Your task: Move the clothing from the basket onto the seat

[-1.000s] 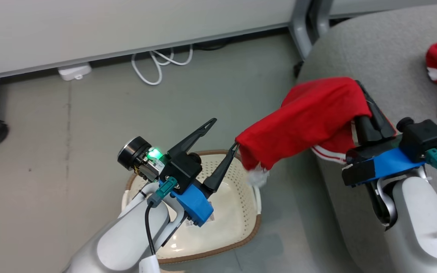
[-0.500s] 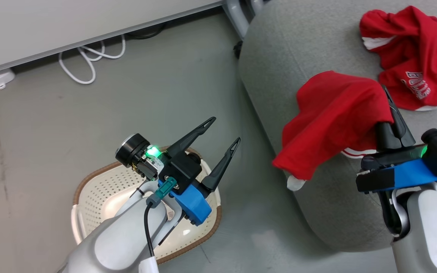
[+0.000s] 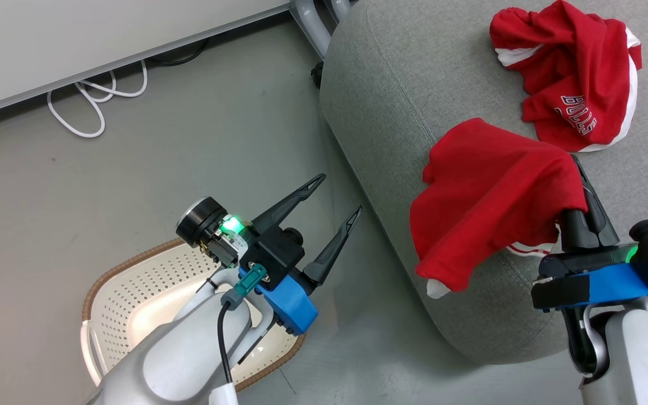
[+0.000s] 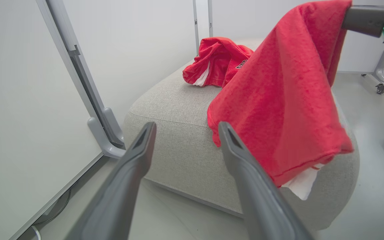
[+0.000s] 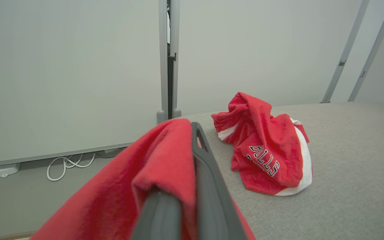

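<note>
my head cam looks steep down on the seat [image 3: 391,84]. both wrist cams look low, level, close; all 3 share the jersey [image 3: 577,67].

The jersey [image 3: 574,107] lies on the seat [image 3: 391,84], basket [image 3: 133,281] left of it.

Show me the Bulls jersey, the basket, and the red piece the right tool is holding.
jersey [image 3: 574,73], head view, red cloth above the lettering
basket [image 3: 135,280], head view, perforated wall
held piece [image 3: 487,191], head view, middle of the draped cloth
</note>
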Robot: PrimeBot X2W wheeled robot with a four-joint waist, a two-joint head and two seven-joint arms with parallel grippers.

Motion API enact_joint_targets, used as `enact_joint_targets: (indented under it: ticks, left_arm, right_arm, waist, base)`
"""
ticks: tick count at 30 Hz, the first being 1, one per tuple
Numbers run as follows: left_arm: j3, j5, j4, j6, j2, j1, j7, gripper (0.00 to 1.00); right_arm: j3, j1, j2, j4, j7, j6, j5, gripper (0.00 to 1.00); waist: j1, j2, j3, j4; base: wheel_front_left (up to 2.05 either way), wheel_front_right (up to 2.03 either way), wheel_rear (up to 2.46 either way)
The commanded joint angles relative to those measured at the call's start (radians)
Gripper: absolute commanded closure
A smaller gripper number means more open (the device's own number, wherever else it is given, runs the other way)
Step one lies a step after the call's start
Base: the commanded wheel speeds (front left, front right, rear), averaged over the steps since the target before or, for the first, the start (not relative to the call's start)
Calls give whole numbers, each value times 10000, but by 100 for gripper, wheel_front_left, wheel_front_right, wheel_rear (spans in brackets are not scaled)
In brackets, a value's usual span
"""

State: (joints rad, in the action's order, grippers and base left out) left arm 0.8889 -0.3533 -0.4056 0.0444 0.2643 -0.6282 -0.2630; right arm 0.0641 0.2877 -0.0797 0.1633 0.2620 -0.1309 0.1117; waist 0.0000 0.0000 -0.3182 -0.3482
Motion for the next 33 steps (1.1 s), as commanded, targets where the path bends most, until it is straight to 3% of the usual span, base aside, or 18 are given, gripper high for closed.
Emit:
enact_joint_targets:
  ticks: [1,10,17,21,26,30,33]
  left_arm:
    - [6,-43,50,-17,6,-125,-27,0]
    - [-88,82,276,-137,144,-404,-12,0]
    - [-95,343,687,-135,317,-1099,182,0]
    - [-79,568,984,-72,498,-1639,391,0]
    - [-93,828,1399,-85,723,-2213,681,0]
    - [-87,934,1658,-176,785,-2443,778,0]
    - [-69,988,1771,-217,866,-2467,823,0]
  right_arm:
    - [14,-35,65,-73,45,1,63,100]
    - [98,1152,108,-270,45,3,181,100]
    - [1256,3655,-330,-591,45,1,396,100]
    - [2320,5367,-1044,-579,43,3,475,100]
    - [3734,7240,-2471,-35,42,3,656,100]
    - [4560,7832,-3733,1100,43,3,654,100]
    - [4885,7645,-4070,1729,42,1,569,100]
  waist:
    - [0,0,-8,4]
    - [0,0,-476,35]
    - [0,0,-1781,286]
    - [0,0,-2802,453]
    - [0,0,-3918,614]
    - [0,0,-4410,641]
    - [0,0,-4606,583]
  base:
    - [0,0,0]
    - [0,0,0]
    - [0,0,0]
    - [0,0,0]
    - [0,0,0]
    - [0,0,0]
    - [0,0,0]
